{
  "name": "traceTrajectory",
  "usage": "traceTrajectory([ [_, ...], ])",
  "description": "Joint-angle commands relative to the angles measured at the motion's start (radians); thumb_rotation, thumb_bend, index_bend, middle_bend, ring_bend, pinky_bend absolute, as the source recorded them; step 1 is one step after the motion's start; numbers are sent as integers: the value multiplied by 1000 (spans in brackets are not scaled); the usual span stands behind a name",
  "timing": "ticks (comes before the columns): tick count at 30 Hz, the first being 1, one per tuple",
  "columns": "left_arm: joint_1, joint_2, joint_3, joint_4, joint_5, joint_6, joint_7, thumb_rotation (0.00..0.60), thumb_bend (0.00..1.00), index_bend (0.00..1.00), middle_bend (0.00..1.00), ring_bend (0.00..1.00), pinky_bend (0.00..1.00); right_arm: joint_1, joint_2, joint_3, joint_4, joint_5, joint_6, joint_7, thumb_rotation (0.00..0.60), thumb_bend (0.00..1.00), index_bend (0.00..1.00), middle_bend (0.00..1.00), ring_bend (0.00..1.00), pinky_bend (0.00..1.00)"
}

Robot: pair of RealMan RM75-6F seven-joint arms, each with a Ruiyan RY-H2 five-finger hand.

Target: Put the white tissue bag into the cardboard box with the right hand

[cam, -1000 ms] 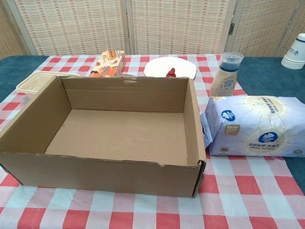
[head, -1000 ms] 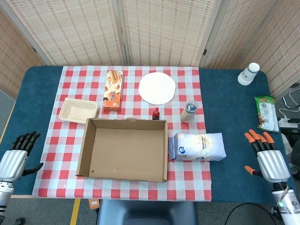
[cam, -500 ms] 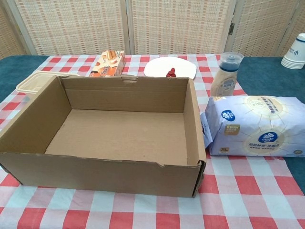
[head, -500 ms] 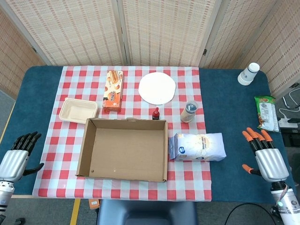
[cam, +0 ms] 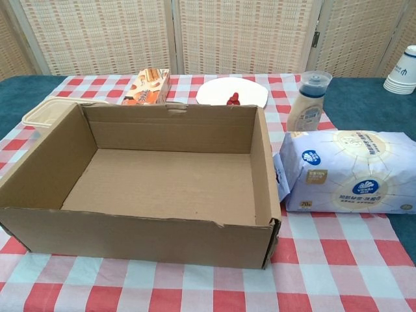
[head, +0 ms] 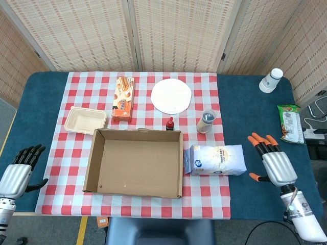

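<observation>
The white tissue bag (head: 215, 160) (cam: 348, 171) lies flat on the checked cloth, just right of the cardboard box (head: 135, 163) (cam: 149, 179), which stands with nothing inside. My right hand (head: 271, 162) hovers over the blue table a short way right of the bag, fingers spread and holding nothing; it does not touch the bag. My left hand (head: 19, 171) hangs at the table's front left corner, fingers apart, holding nothing. The chest view shows neither hand.
Behind the box stand a beige food tray (head: 86, 120), an orange snack box (head: 123, 98), a white plate (head: 171, 95), a small red-capped bottle (head: 169, 123) and a capped cup (head: 206, 122). A paper cup stack (head: 270, 80) and a green snack packet (head: 289, 123) lie far right.
My right hand has moved left toward the tissue bag, still with fingers spread. The bag, the box and my left hand have not moved.
</observation>
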Motion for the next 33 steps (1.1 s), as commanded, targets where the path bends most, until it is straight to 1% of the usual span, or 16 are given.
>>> traceTrajectory([
  [1,1,3,-4,4,-7,-1,-12,600,210,0,0,0,73,61,-39,20,-17,60,-84,-31,600,0,0,0,0,0],
  [8,0,4,-1,4,2,1,-15,600,210,0,0,0,73,123,-51,26,-41,141,-192,-64,600,0,0,0,0,0],
  [24,-1,5,-3,8,-2,-2,-25,600,210,0,0,0,73,204,-117,32,-35,208,-242,-152,600,0,0,0,0,0],
  [33,0,10,-5,12,-2,-1,-46,600,210,0,0,0,73,257,-158,37,20,294,-300,-182,600,0,0,0,0,0],
])
